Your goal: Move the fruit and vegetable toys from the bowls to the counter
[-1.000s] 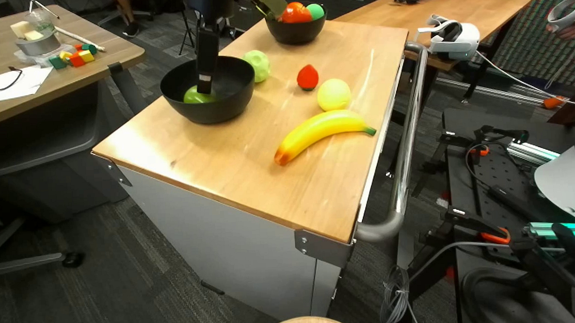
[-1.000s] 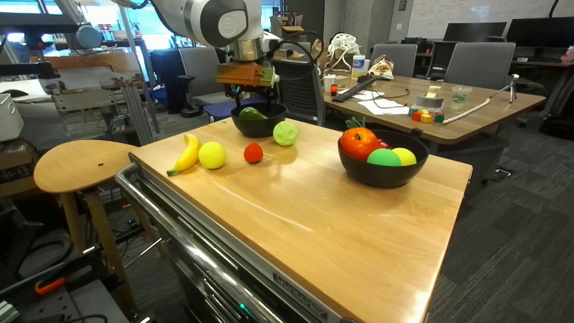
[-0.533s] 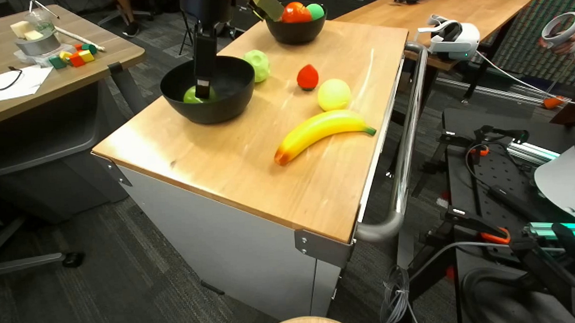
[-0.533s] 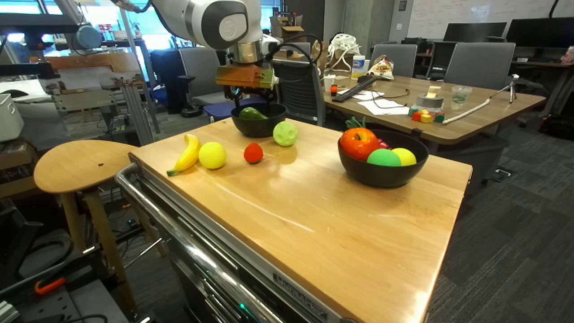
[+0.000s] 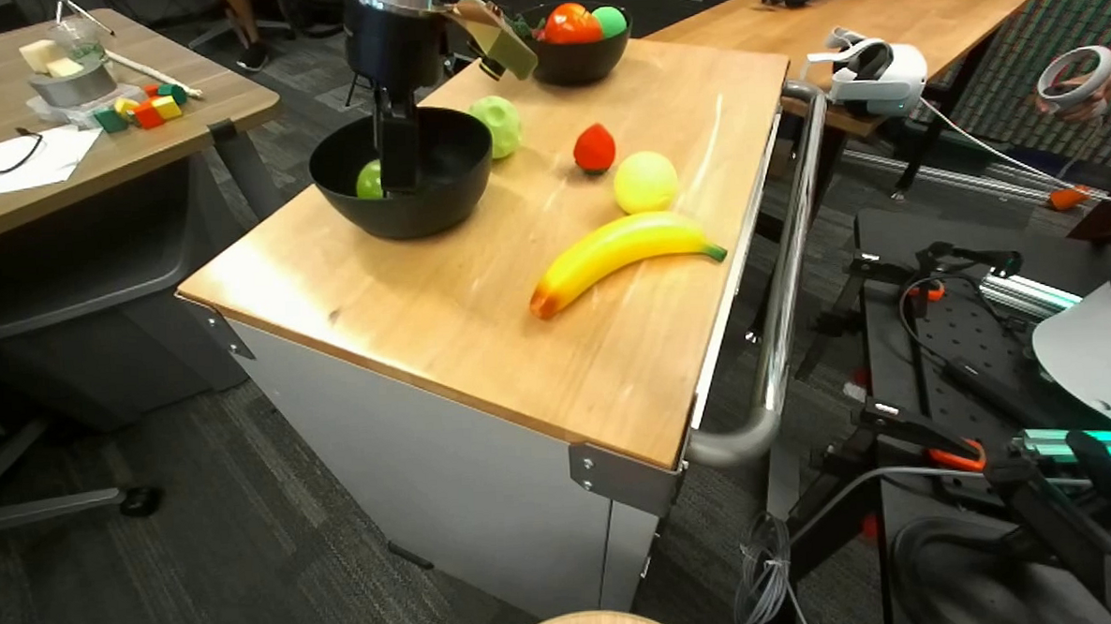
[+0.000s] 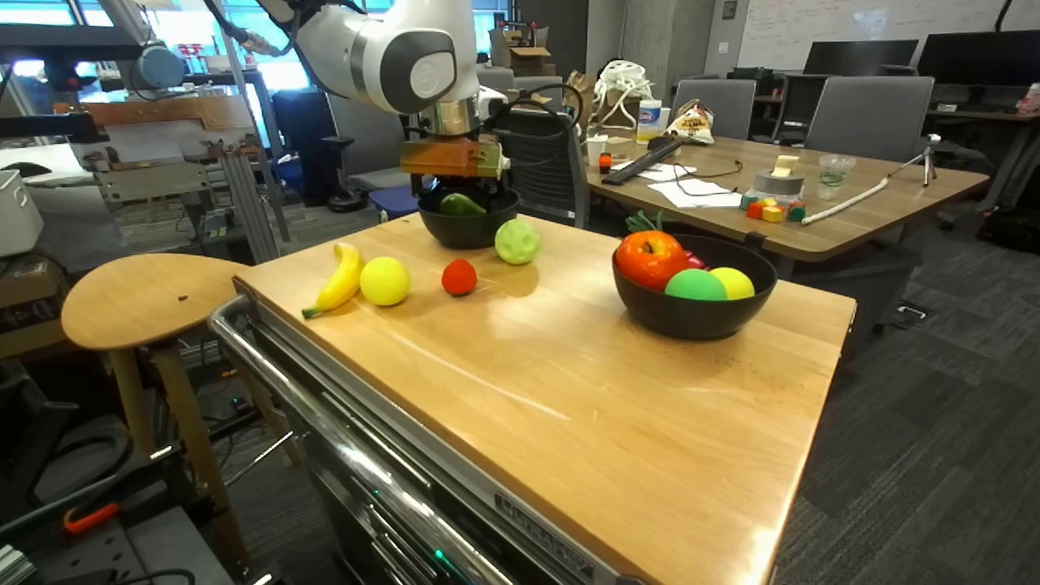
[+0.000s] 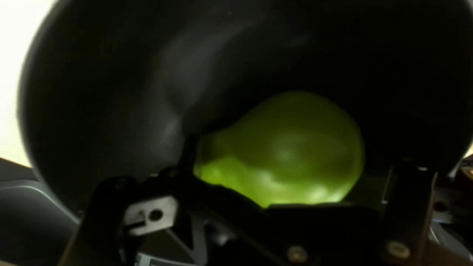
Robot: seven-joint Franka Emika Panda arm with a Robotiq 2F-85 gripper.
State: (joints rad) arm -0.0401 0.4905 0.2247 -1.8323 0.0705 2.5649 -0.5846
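Upper left in an exterior view, down inside a bowl (image 5: pixel 425 217) with a green pear (image 5: pixel 368 180).
With end effector (image 7: pixel 300 156) spread apart, to either side of the pear mid-frame in the wrist view.

In an exterior view, banana (image 6: pixel 340 280) lies on surface (image 6: pixel 520 366), left of ball (image 6: pixel 385 281). Pear (image 6: pixel 461 205) in rear bowl (image 6: pixel 465 234); toys (image 6: pixel 650 260) in right-hand bowl (image 6: pixel 695 318).

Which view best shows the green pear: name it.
The wrist view: the green pear shows close up, largely unblocked. Both exterior views show it small, partly hidden by its black bowl; in an exterior view a gripper finger hides more.
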